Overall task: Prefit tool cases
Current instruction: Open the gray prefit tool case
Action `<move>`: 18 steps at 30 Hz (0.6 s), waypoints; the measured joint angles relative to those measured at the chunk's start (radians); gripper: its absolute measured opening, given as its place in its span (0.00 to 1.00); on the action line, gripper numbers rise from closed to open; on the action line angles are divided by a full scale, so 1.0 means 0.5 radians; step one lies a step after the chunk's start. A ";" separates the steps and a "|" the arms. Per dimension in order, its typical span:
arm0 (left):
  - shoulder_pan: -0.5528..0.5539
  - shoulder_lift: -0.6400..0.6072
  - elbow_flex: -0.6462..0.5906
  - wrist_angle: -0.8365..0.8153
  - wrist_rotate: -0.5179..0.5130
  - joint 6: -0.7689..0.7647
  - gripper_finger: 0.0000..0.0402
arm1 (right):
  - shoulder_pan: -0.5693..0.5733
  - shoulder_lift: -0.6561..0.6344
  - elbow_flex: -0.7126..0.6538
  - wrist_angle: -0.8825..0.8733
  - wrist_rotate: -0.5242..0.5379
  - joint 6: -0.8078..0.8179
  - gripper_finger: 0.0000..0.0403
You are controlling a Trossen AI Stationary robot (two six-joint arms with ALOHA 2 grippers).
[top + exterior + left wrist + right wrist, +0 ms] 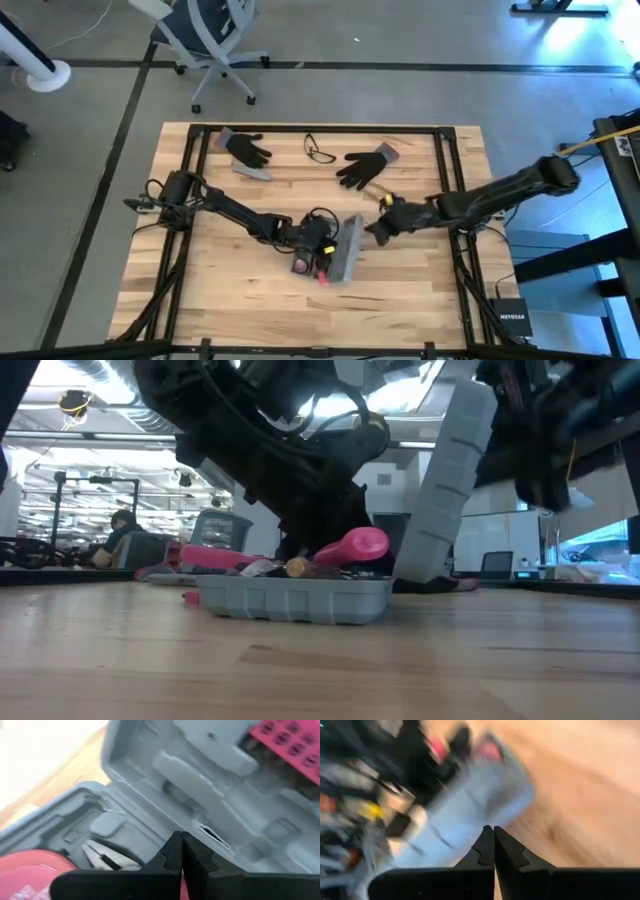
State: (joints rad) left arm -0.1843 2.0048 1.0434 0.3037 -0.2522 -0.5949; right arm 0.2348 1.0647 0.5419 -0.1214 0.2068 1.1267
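- Tool case (340,252) lies open mid-tabletop (250,300), lid propped near upright between my two grippers.
- Left gripper (180,851) over the tray half, fingers together, empty.
- Right gripper (493,842) just behind the lid, fingers together too.
- Step, I reckon: closing lid. Next needs right pushing it down w/ left clear.

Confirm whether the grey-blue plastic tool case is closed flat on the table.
No: the grey-blue plastic tool case is open, its lid standing up.
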 joint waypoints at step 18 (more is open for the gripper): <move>0.057 0.000 -0.004 -0.021 -0.013 0.089 0.00 | -0.007 0.615 0.419 0.216 -0.297 -0.115 0.00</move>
State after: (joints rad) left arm -0.1559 2.0048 1.0416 0.2934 -0.2588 -0.5503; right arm 0.2311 1.3724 0.7512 -0.0135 0.0583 1.0692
